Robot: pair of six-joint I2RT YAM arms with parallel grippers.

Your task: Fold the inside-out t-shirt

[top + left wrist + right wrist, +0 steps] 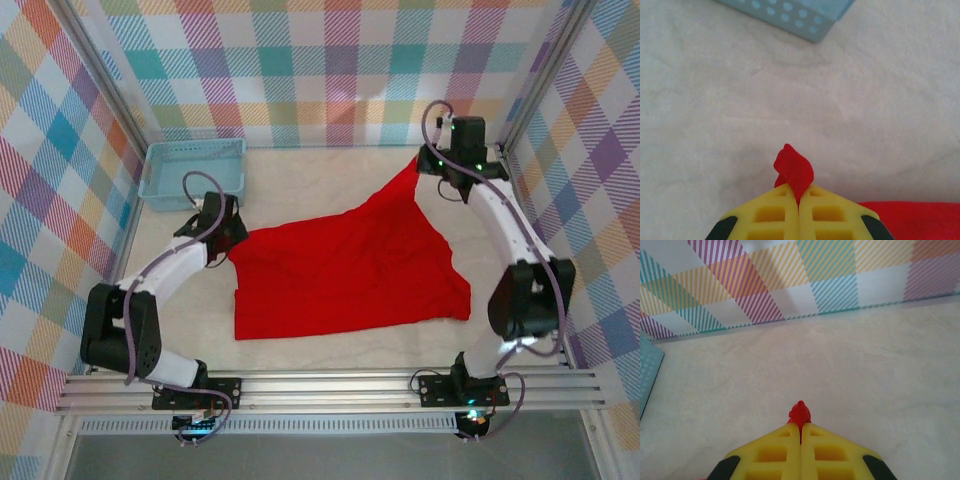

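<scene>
Pale tabletop (pixel 330 165) lies under everything you are working on. On it the inside-out t-shirt (pixel 340 275) is spread as a bright red sheet to the right of the blue basket (pixel 192 172) and nearer the arm bases than the basket is. The shirt is not flat. Its far right corner is drawn up into a peak, about level with the basket and well apart from it. A taut ridge runs from that peak toward the shirt corner just beside the basket's near right corner.

Your right gripper (pixel 430 168) holds the peak. In its wrist view the yellow fingers (pixel 775 452) are pressed together, with a small nub of red pinched at their tips. Your left gripper (pixel 228 240) sits just beside the basket's near right corner. Its fingers (pixel 770 214) are likewise pressed together, on a twist of red fabric (pixel 794 170).

Both pinches look shallow, though these angles don't show how much cloth sits inside the jaws. My judgement is that you should raise the two corners at the same pace. Hold the edge between them tight so that neither nub slips out. Carry that edge away from the basket toward the near hem, and see that the left arm clears the basket wall.
</scene>
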